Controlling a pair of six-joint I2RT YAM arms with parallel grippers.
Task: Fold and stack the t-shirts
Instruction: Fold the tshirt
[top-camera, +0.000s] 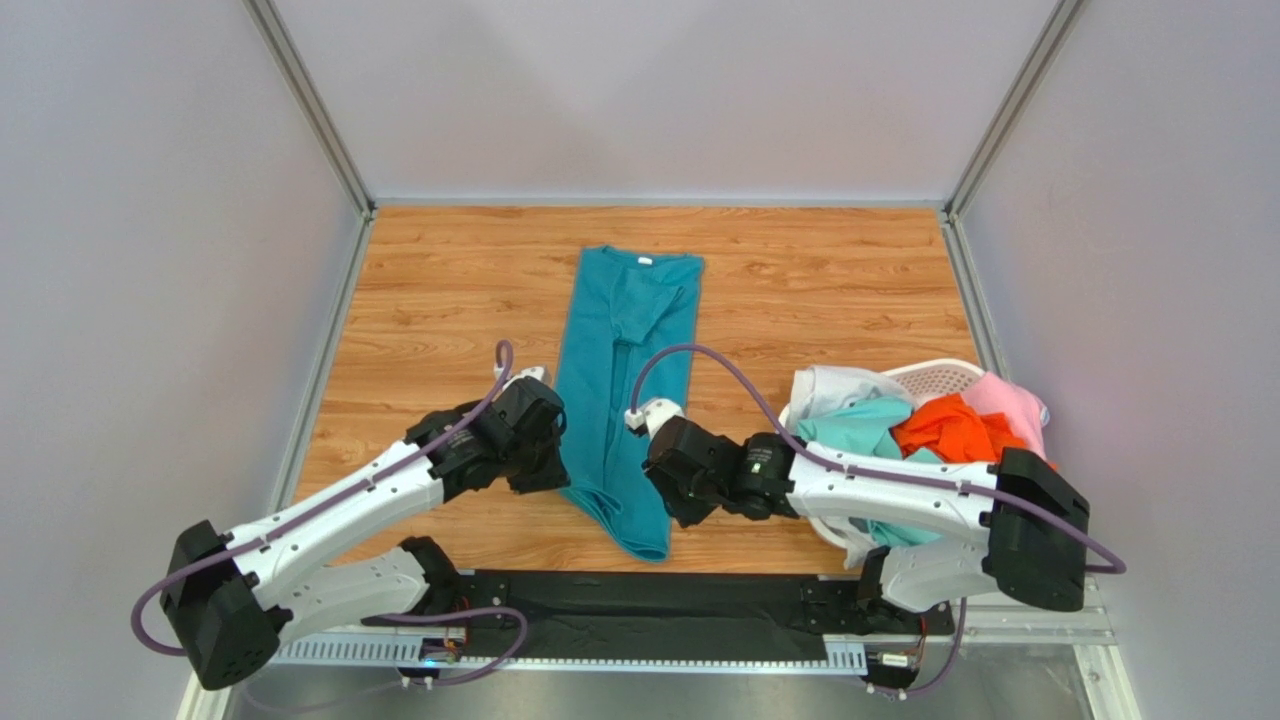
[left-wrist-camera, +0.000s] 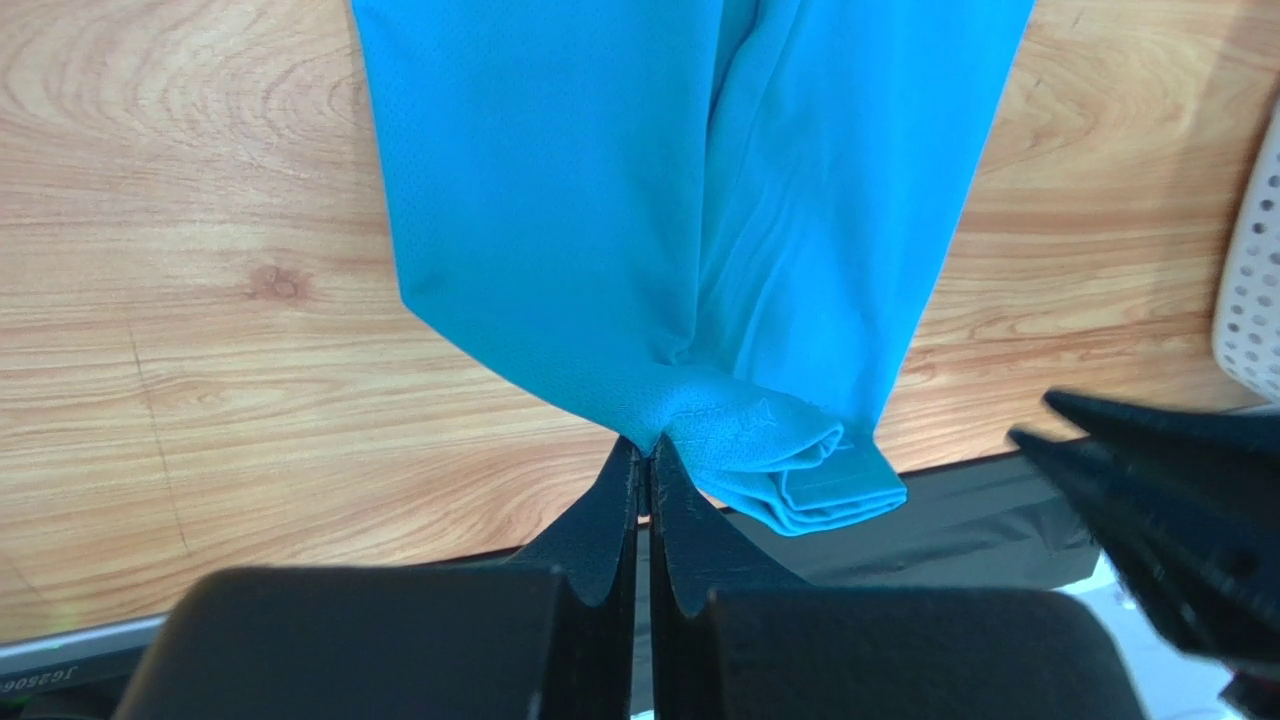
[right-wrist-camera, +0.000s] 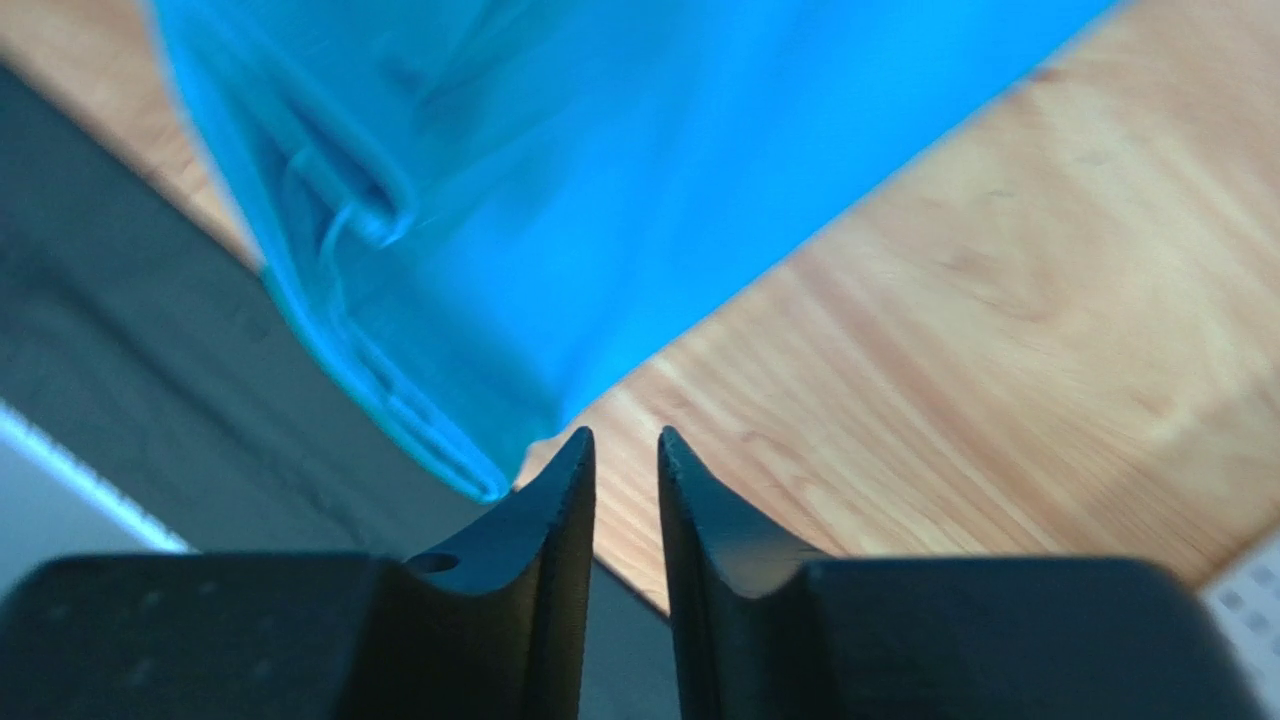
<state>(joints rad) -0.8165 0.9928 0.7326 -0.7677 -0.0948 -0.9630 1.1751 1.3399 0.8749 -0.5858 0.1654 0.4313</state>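
The deep teal-blue t-shirt (top-camera: 624, 360) lies on the wooden table, folded lengthwise into a long narrow strip with its collar at the far end. My left gripper (top-camera: 565, 455) is at the strip's near left edge. In the left wrist view it (left-wrist-camera: 649, 450) is shut on a pinch of the shirt's (left-wrist-camera: 601, 225) hem, next to a bunched corner. My right gripper (top-camera: 655, 488) is at the near right edge. In the right wrist view it (right-wrist-camera: 625, 443) stands open by a narrow gap and empty, with the shirt's (right-wrist-camera: 526, 180) edge just left of it.
A white perforated basket (top-camera: 939, 371) at the right holds white (top-camera: 834, 390), mint green (top-camera: 857, 431), orange (top-camera: 947, 428) and pink (top-camera: 1007, 402) shirts. A black mat (top-camera: 646, 600) runs along the near table edge. Grey walls enclose the table.
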